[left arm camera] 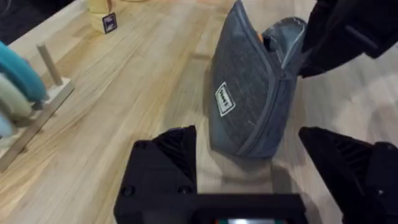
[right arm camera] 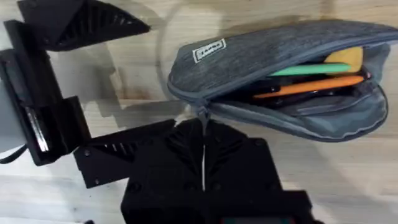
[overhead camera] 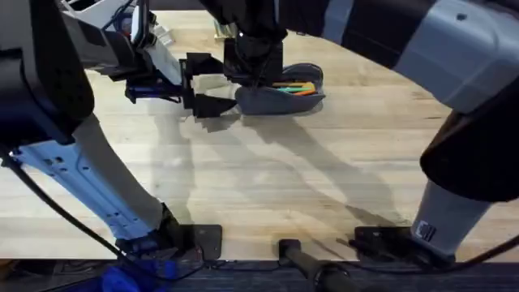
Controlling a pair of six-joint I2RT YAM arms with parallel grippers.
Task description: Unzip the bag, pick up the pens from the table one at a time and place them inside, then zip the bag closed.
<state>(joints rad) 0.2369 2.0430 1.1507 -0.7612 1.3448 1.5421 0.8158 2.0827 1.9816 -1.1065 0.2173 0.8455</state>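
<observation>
Overhead view is showing the bag [overhead camera: 280, 91] lying on the table [overhead camera: 268, 178] toward twelve o'clock, its zipper gaping open with an orange pen [overhead camera: 293, 89] and a green one [overhead camera: 290, 83] resting inside. The left claw [overhead camera: 203, 85] is sitting at the bag's nine o'clock end, fingers spread wide on either side of it. The right claw [right arm camera: 204, 140] is pressing its fingers together, pinching the zipper pull [right arm camera: 202, 115] at that same end.
</observation>
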